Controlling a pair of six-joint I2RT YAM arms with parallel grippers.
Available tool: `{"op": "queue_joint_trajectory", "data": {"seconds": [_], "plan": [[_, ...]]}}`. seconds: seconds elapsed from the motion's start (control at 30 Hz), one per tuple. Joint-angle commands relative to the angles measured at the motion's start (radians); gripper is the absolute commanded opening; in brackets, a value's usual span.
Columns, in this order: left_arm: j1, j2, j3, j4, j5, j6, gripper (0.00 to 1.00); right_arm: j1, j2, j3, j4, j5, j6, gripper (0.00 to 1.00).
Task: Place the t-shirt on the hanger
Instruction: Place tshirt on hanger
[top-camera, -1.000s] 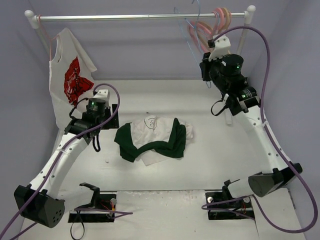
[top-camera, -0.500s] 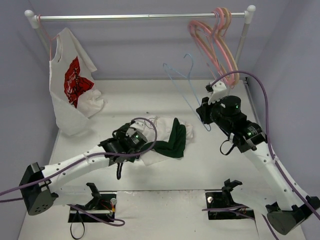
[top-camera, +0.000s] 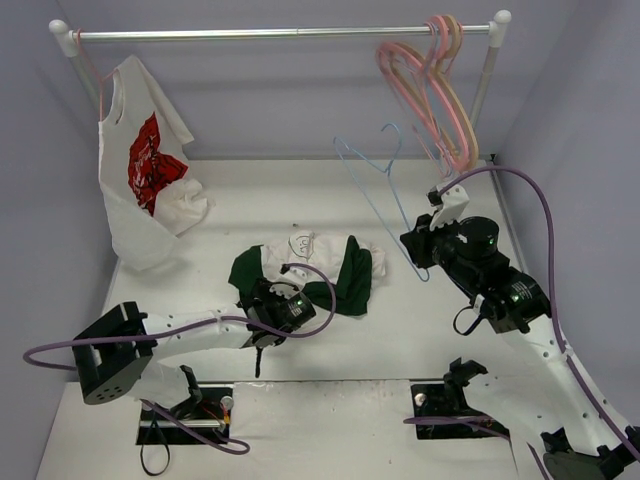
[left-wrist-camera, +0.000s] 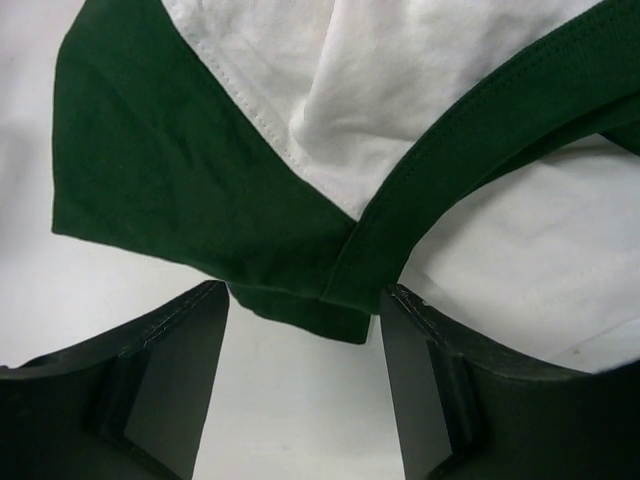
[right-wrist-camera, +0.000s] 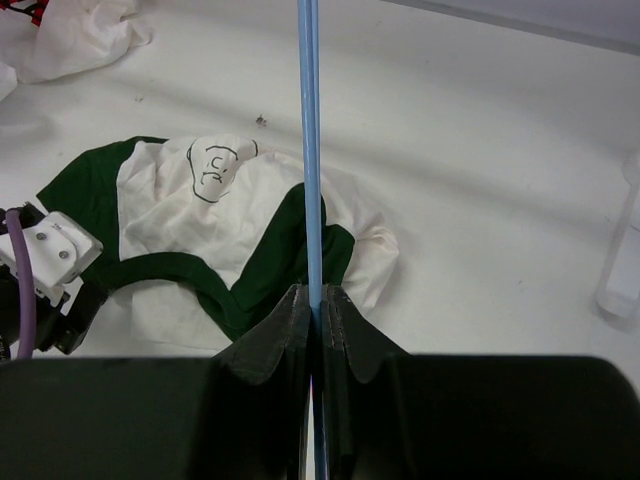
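The white t-shirt (top-camera: 310, 262) with dark green sleeves lies crumpled at the table's middle; it also shows in the left wrist view (left-wrist-camera: 400, 90) and the right wrist view (right-wrist-camera: 210, 220). My left gripper (top-camera: 268, 312) is open at the shirt's near edge, its jaws on either side of a green hem and collar band (left-wrist-camera: 300, 300), just short of the cloth. My right gripper (top-camera: 420, 245) is shut on the thin light-blue hanger (top-camera: 385, 195) and holds it in the air right of the shirt. The blue wire (right-wrist-camera: 310, 140) runs up from between the shut jaws.
A rail (top-camera: 280, 33) spans the back. A white shirt with red graphic (top-camera: 145, 170) hangs at its left. Pink hangers (top-camera: 430, 85) hang at its right. A white post (right-wrist-camera: 622, 260) stands at the right.
My left arm pulled back toward the near side, uncovering the shirt's left green sleeve. My right gripper moved the blue hanger down and toward the near side, after lifting it off the rail earlier.
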Motion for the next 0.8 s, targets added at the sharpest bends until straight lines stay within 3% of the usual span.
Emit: {"op": "queue_joint_trajectory", "data": {"seconds": [0.0,0.77], "plan": [[-0.007,0.019,0.011,0.099,-0.064,-0.008,0.61,0.008,-0.011,-0.002,0.073,-0.008,0.015,0.0],[-0.012,0.062,-0.014,0.094,-0.052,-0.018,0.61,0.008,-0.017,-0.017,0.081,-0.005,0.021,0.0]]}}
